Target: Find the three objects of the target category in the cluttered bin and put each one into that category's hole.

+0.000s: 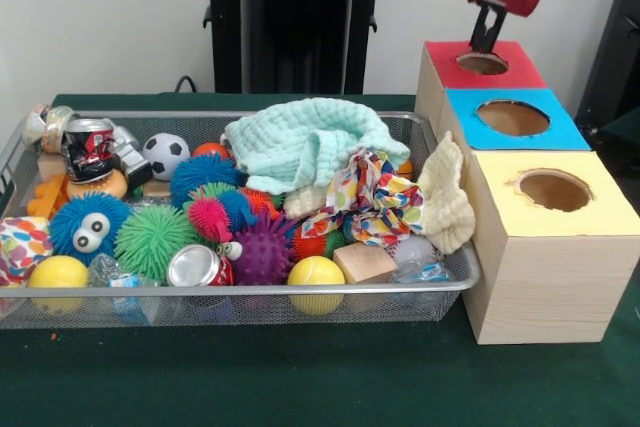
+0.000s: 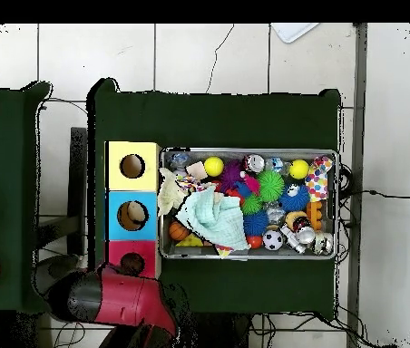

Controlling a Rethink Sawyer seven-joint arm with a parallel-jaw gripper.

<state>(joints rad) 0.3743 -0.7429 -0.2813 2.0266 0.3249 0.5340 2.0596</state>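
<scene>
My gripper (image 1: 487,35) hangs at the far right, directly over the hole (image 1: 482,64) in the red-topped box (image 1: 510,75), its tip close to the opening. I see nothing in it. In the overhead view the red arm (image 2: 118,299) covers the gripper beside the red box (image 2: 113,258). The wire bin (image 1: 250,319) holds a mint cloth (image 1: 305,142), a patterned cloth (image 1: 375,197), a cream cloth (image 1: 447,192) draped over its right rim, two cans (image 1: 195,267), spiky balls and a wooden block (image 1: 363,262).
A blue-topped box (image 1: 560,132) and a yellow-topped box (image 1: 610,212) stand in a row with the red one, right of the bin. Something pale lies inside the blue hole (image 2: 134,215). A yellow ball (image 1: 316,275) and a soccer ball (image 1: 165,154) lie in the bin.
</scene>
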